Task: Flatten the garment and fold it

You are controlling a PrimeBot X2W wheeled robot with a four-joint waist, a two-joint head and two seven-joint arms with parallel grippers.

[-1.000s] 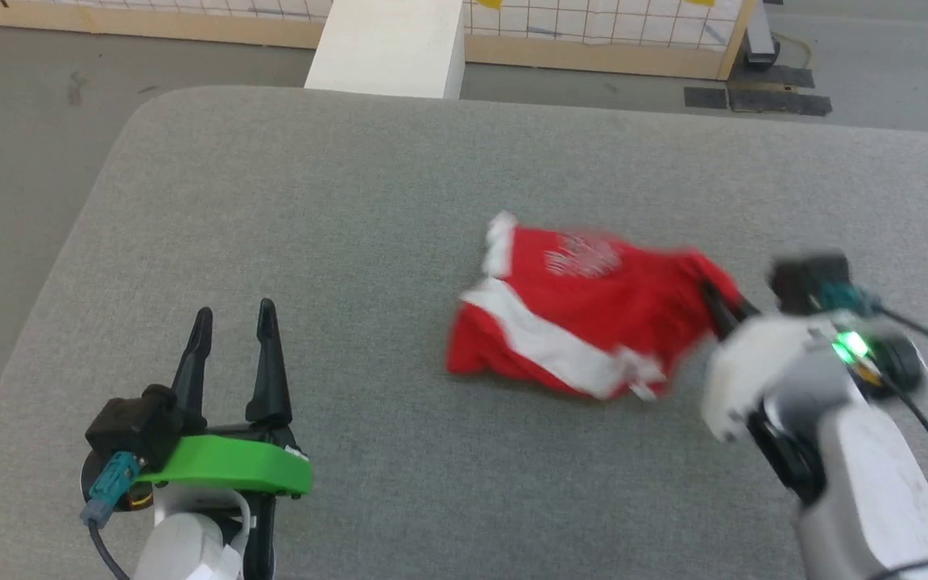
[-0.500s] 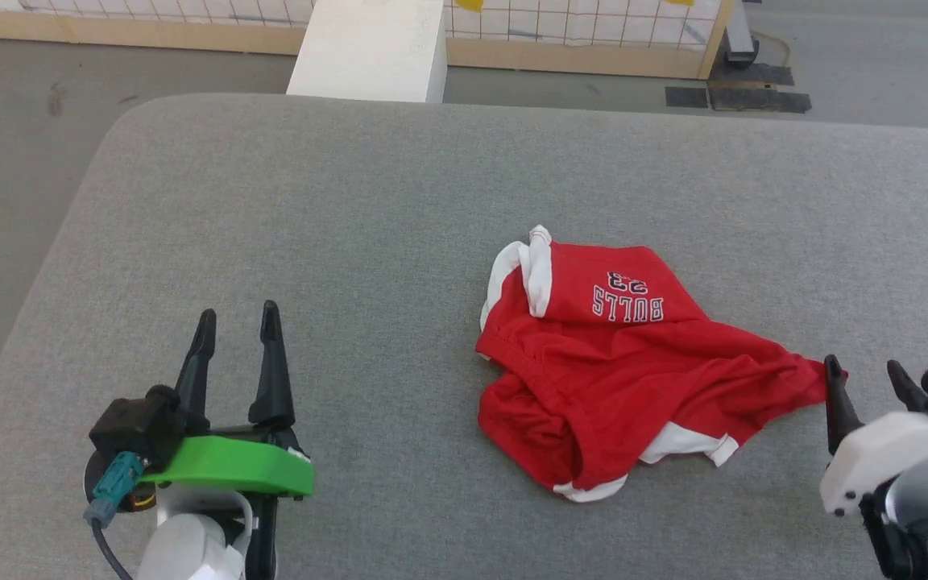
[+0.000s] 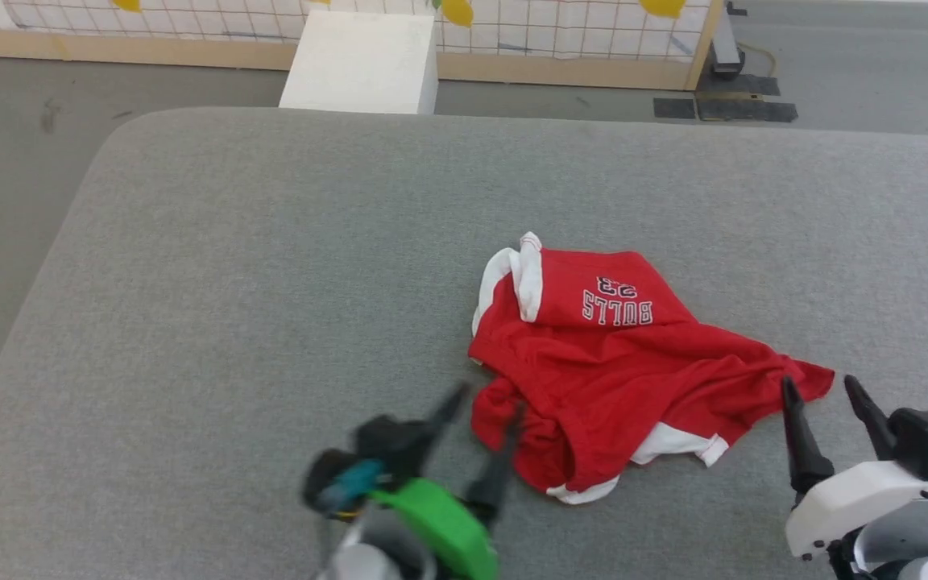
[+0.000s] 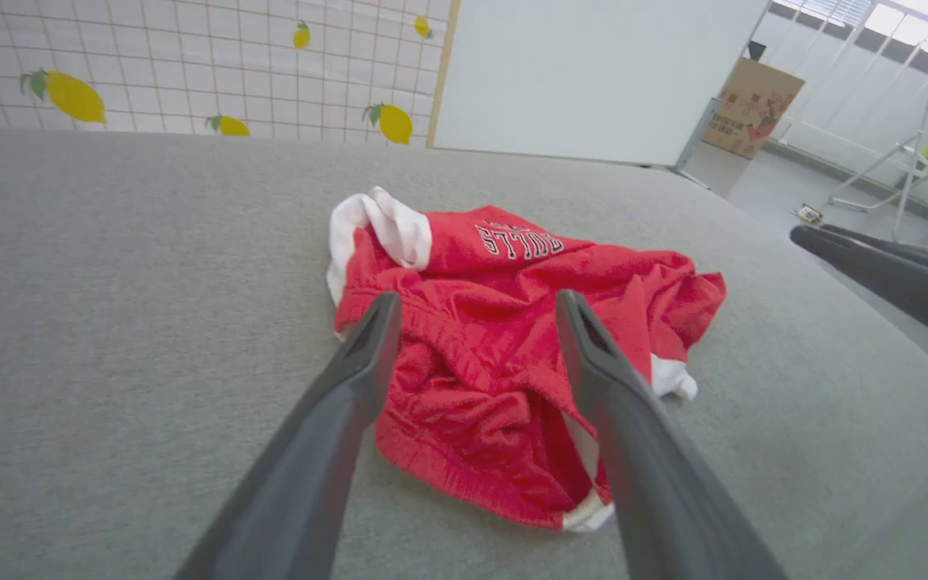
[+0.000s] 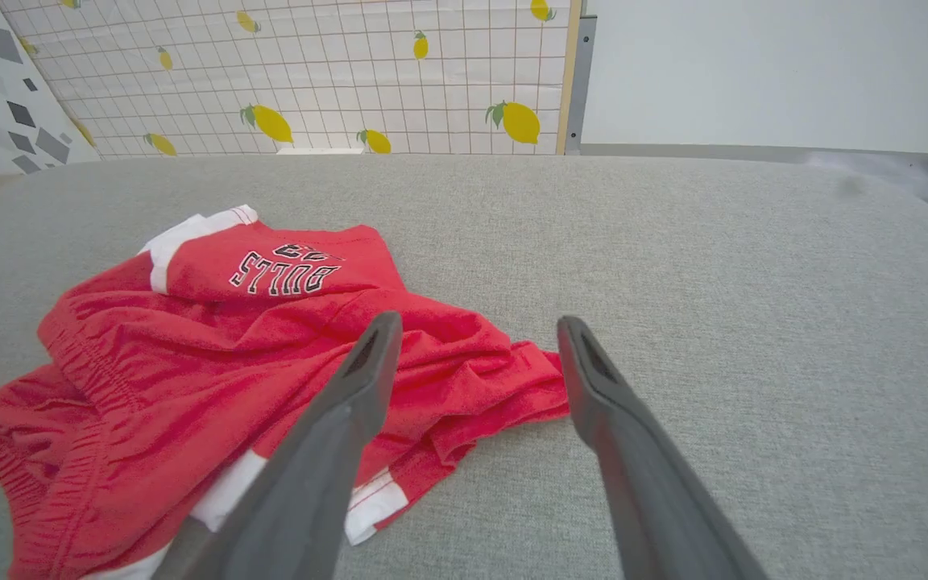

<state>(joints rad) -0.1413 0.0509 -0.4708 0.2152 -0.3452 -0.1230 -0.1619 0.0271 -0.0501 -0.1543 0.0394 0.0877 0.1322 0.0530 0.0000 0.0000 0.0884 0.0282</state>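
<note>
Red basketball shorts (image 3: 609, 362) lie in a crumpled heap right of centre on the grey padded table (image 3: 271, 242). One leg is folded over, so the "BULLS 23" print (image 3: 617, 304) reads upside down at the far side, and a white hem band (image 3: 673, 441) peeks out at the near edge. The left claw (image 3: 488, 401), blurred in the head view, stands open at the heap's near-left edge, its fingers framing the gathered waistband (image 4: 432, 330) in the wrist view. The right claw (image 3: 818, 383) is likewise open and empty, just beside the red corner at the heap's right. The fabric looks light, limp and probably slick, likely to drape and bunch rather than hold shape. The best holds seem to be the waistband's two ends or a hem corner, pinched firmly and drawn apart to pull the cloth flat.
</note>
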